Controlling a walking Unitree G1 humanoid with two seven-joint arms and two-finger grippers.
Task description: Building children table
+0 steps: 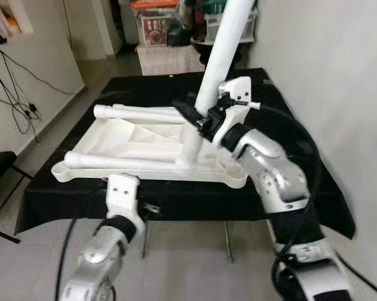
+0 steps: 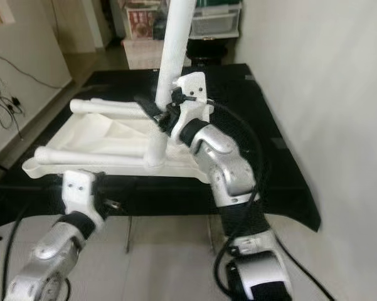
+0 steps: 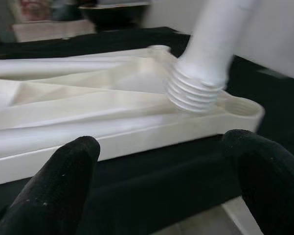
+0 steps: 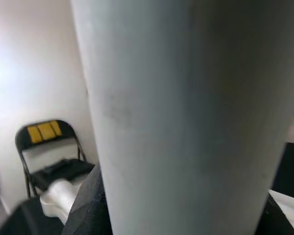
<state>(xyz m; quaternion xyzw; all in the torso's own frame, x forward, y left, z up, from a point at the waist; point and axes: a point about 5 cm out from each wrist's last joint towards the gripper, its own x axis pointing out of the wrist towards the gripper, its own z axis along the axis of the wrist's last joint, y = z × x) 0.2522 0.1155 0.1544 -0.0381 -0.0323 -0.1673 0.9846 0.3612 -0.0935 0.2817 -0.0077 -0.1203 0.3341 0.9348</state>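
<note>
Tabletop, white plastic and upside down, is my landmark here: it lies flat on the black-draped worktop, underside up, so the corner sockets face me. I have the right tool clamped around a long white leg partway up its length, its black fingers closed on the tube. I hold it near upright, leaning a little away from me, because its ribbed, threaded foot has to meet the socket at the tabletop's near corner squarely. In the left wrist view that threaded end sits right at the socket beside the rim; it is not yet in the socket, which is open and empty to the right of it. Two more legs lie flat across the tabletop's underside, one along its far edge and one along its near edge, parked there within reach. My left tool hovers just off the tabletop's near edge, below the rim, fingers spread wide and gripping nothing, placed, I think, to steady the tabletop if it turns. The plastic looks smooth, matte and rigid; the legs are plain round tubes, the tabletop a shallow rectangular tray with rounded corner bosses.
</note>
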